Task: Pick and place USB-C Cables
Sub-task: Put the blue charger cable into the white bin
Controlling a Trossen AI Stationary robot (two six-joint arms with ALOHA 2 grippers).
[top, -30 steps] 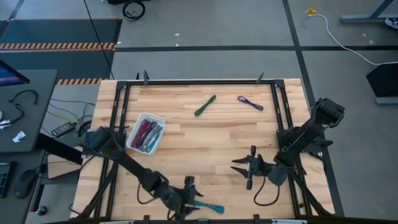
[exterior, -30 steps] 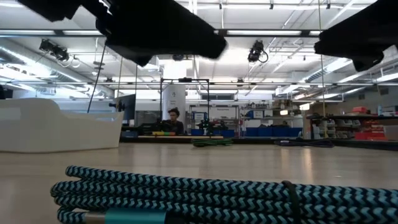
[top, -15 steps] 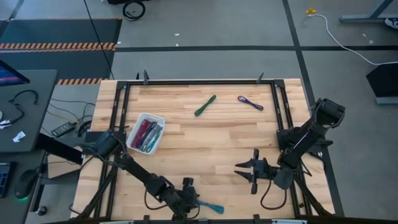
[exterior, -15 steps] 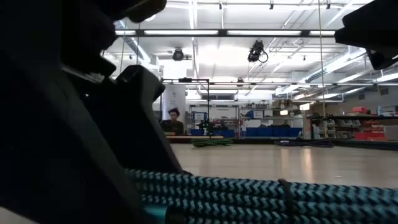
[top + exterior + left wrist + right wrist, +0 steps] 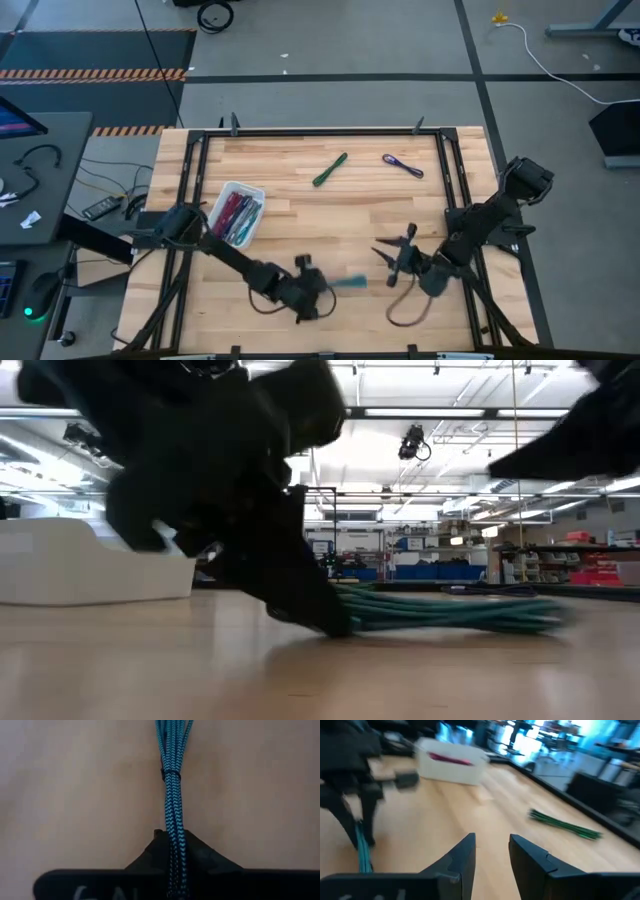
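My left gripper point(image 5: 320, 287) is shut on a teal braided cable bundle point(image 5: 346, 283) near the table's near edge; it also shows in the low view point(image 5: 325, 622) and in its wrist view point(image 5: 175, 840). My right gripper point(image 5: 395, 265) is open and empty to the right of it, its fingers point(image 5: 492, 855) apart. A green cable point(image 5: 329, 169) and a purple cable point(image 5: 402, 165) lie flat on the far part of the table. A white bin point(image 5: 233, 213) at the left holds several maroon and other cables. My left gripper pinches the teal bundle between its two fingers near one end point(image 5: 175, 851). The fingers point(image 5: 300, 595) slant down from the table's left and lie along the bundle. The rest, with its black tie point(image 5: 167, 772), sticks out level toward the table's right point(image 5: 450, 610), just above the wood.
A black frame point(image 5: 330, 131) runs round the wooden table top. The white bin's wall point(image 5: 90, 565) shows at the left in the low view. Bare wood lies between the bin and my right gripper.
My left gripper has gone down over the teal bundle at the near edge, then moved toward the far edge with it. The bundle has left its place at the near edge and now sticks out from the fingers toward the right.
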